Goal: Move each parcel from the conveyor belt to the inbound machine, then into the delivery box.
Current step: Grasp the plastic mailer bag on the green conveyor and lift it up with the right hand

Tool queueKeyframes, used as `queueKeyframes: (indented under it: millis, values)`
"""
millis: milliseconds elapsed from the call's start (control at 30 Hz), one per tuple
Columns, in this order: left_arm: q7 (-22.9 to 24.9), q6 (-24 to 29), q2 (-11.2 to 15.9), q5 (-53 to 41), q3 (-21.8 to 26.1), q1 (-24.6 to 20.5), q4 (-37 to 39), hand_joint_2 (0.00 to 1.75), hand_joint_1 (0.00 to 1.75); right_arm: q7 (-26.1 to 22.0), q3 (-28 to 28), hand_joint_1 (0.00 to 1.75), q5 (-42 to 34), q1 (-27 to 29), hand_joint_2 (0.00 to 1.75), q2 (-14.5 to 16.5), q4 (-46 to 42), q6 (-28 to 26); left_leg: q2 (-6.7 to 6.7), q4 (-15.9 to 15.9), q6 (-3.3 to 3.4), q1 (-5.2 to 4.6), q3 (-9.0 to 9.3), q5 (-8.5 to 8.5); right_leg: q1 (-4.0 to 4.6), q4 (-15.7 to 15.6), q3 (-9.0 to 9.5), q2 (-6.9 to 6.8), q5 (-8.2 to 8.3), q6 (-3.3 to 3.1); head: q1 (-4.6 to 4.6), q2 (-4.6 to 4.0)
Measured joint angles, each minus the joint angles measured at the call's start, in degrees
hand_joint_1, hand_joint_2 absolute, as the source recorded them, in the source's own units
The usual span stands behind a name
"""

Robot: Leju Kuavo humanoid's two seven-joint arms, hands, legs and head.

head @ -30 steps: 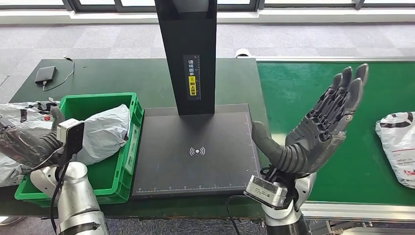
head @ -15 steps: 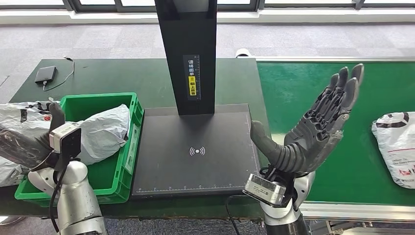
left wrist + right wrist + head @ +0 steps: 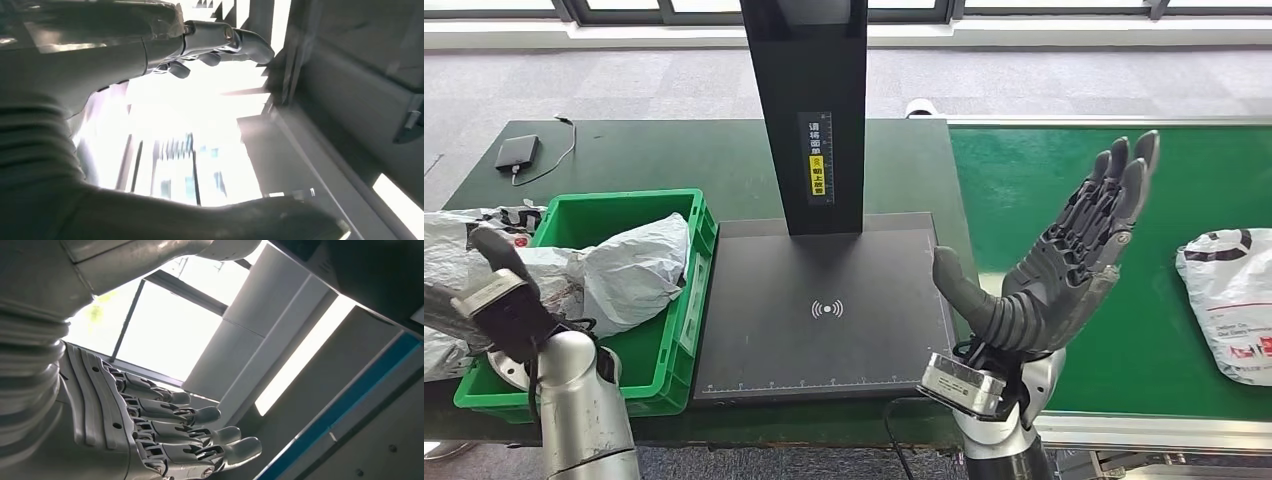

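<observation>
white parcel lies flat on conveyor belt, right of inbound machine, long axis running away from robot. right hand raised beside machine, palm up, fingers spread, empty. left hand spread, empty. green delivery box left of machine holds grey parcel.

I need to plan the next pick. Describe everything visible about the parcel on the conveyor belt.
The parcel is a white, crinkled plastic mailer bag with black markings near its upper end and small red print lower down. It lies flat on the green conveyor belt at the picture's right edge, which cuts it off. Nothing touches it; the right hand is raised beside it, fingers apart and empty.
</observation>
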Motion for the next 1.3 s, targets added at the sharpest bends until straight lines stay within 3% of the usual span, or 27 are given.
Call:
queueKeyframes:
  millis: [67,133,200,267,367,567,700,1300]
  values:
    - [0.0,-11.2,0.6,10.8,-3.7,1.8,-1.9,1.75,0.0,0.4,-0.4,0.0,-3.6,-0.1,1.75,0.0,1.9,2.7,-0.04,0.0,0.0,0.0,-0.01,0.0,0.0,0.0,0.01,-0.03,-0.01,0.01,-0.01,0.01]
    - [0.0,-22.3,1.0,16.6,-6.5,3.3,-3.2,1.75,0.0,0.4,-0.7,0.0,-10.0,-0.2,0.87,-0.1,3.9,8.7,-0.07,0.0,0.0,-0.01,-0.02,0.0,-0.01,0.0,0.01,-0.08,-0.01,0.01,0.0,0.01]
    - [0.0,-29.4,1.3,20.1,-9.0,4.7,-3.9,1.75,0.0,0.1,-1.1,0.0,-15.0,-0.2,0.0,-0.1,5.6,14.8,-0.08,0.0,0.01,-0.02,-0.03,0.0,-0.01,0.0,0.0,-0.09,-0.01,0.01,0.0,0.0]
    - [0.0,-32.1,1.6,21.8,-11.5,5.6,-4.1,1.75,0.0,0.0,-1.5,0.0,-16.6,-0.2,0.0,-0.1,7.4,18.1,-0.13,0.0,0.01,-0.03,-0.04,0.0,-0.02,0.0,0.02,-0.12,-0.01,0.02,0.0,0.0]
    - [0.0,-32.1,1.9,20.5,-15.8,7.4,-3.4,1.75,0.0,-0.1,-1.5,0.0,-16.8,-0.3,0.0,0.0,10.3,19.1,-0.18,0.0,0.01,-0.04,-0.04,0.0,-0.03,0.0,0.02,-0.14,-0.01,0.02,-0.01,0.01]
    - [0.0,-25.2,2.8,14.6,-25.1,11.0,-3.7,1.75,0.0,-0.4,0.8,0.0,-17.0,0.2,0.0,-0.1,14.7,11.6,-0.18,0.0,0.04,-0.04,-0.09,-0.04,-0.03,0.0,-0.02,-0.14,-0.07,0.07,-0.01,0.0]
    - [0.0,-23.2,3.3,14.8,-29.1,12.7,-4.9,1.75,0.0,-0.4,3.0,0.0,-19.1,1.4,0.0,-0.7,16.3,10.3,-0.18,0.0,0.04,-0.03,-0.1,-0.07,-0.03,0.0,-0.01,-0.15,-0.11,0.08,0.0,-0.01]
    - [0.0,-22.0,3.9,14.7,-32.5,15.8,-6.7,1.75,0.0,-0.4,5.3,0.0,-20.3,3.0,0.0,-1.5,18.7,10.0,-0.19,0.0,0.04,-0.03,-0.09,-0.06,-0.03,0.0,-0.01,-0.15,-0.11,0.08,-0.01,0.0]
